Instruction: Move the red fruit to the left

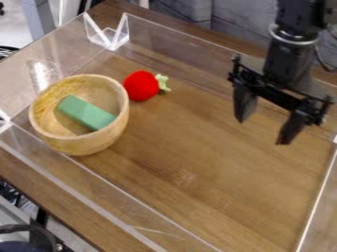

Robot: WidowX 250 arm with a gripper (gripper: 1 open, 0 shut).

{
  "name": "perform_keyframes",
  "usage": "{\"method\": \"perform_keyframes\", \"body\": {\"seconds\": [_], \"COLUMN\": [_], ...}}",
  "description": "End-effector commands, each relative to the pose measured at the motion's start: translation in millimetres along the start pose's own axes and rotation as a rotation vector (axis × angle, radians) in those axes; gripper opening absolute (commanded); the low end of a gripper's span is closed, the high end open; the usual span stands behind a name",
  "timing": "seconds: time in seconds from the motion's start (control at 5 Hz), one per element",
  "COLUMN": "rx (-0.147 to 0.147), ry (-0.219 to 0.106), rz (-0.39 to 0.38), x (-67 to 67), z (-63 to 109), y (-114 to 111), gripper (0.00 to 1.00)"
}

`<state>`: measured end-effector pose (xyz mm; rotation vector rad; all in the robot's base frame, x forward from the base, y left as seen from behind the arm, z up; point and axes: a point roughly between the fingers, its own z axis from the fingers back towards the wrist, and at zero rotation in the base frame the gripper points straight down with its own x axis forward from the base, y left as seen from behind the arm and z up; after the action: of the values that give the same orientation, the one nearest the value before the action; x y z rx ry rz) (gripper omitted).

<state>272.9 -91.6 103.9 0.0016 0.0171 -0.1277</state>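
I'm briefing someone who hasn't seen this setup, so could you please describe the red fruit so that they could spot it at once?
Start at the clear-walled tray on the wooden table, then find the round wooden bowl at its left side. The red fruit lies on the wood just past the bowl's right rim. It is small, round and bright red with a green leafy stem, unlike the green block inside the bowl.
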Motion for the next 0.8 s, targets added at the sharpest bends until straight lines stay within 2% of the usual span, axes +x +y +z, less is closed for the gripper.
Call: {"method": "perform_keyframes", "body": {"seconds": [0.0,0.2,0.4,0.6], "rx": [-0.002,-0.01,-0.026,-0.025], "ry": [-0.044,-0.052,-0.05,-0.045], "rz": [-0.008,0.003,0.044,0.075], "x": [4.0,7.4,10.3,10.9], "z": [11.6,12.6,14.5,17.8], "y": [20,33,25,12], "gripper": [1.0,1.0,1.0,1.0]}}
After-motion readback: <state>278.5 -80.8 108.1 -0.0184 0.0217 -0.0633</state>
